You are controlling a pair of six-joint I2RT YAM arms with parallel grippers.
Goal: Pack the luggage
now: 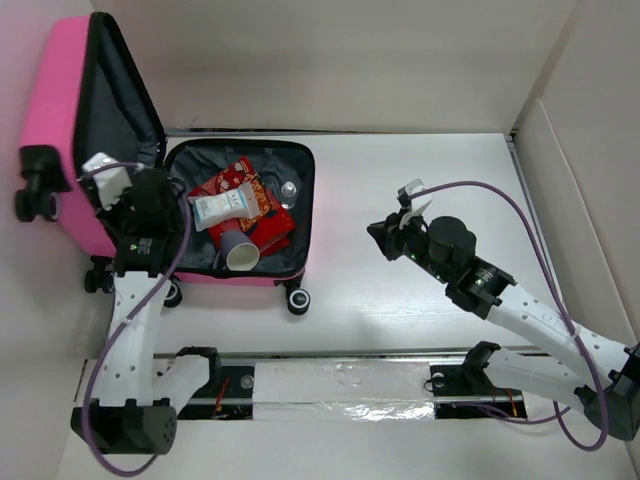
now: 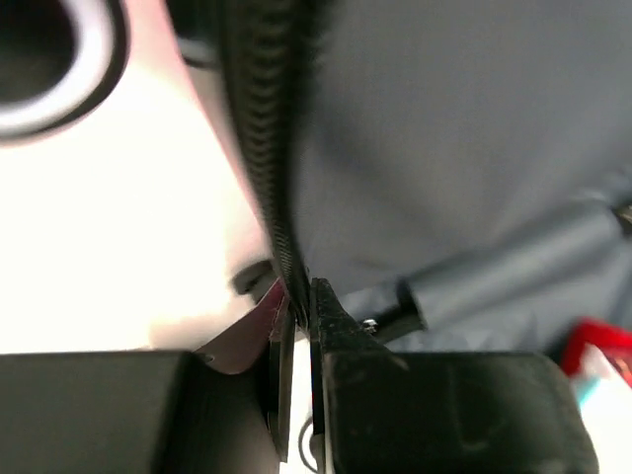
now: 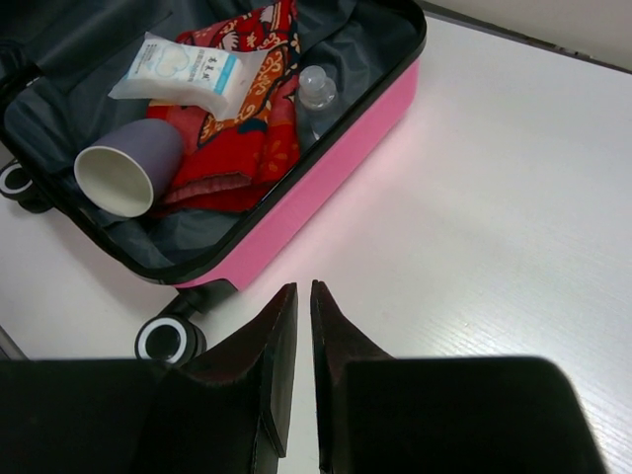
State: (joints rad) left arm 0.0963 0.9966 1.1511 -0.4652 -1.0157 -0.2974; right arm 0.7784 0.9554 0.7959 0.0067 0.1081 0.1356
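The luggage (image 1: 60,120): open, table's (image 1: 430,310) left edge; holds cup (image 1: 241,256), red cloth (image 1: 272,226), packet (image 1: 220,208), bottle (image 1: 289,189).
My left gripper (image 2: 299,288): pinching its zipper rim.
My right gripper (image 3: 304,291): narrow, empty.

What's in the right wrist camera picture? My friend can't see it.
The open pink luggage lies on a white table, holding a purple cup, a white packet, red cloth and a small clear bottle. In front, the right gripper is nearly closed, holding nothing.
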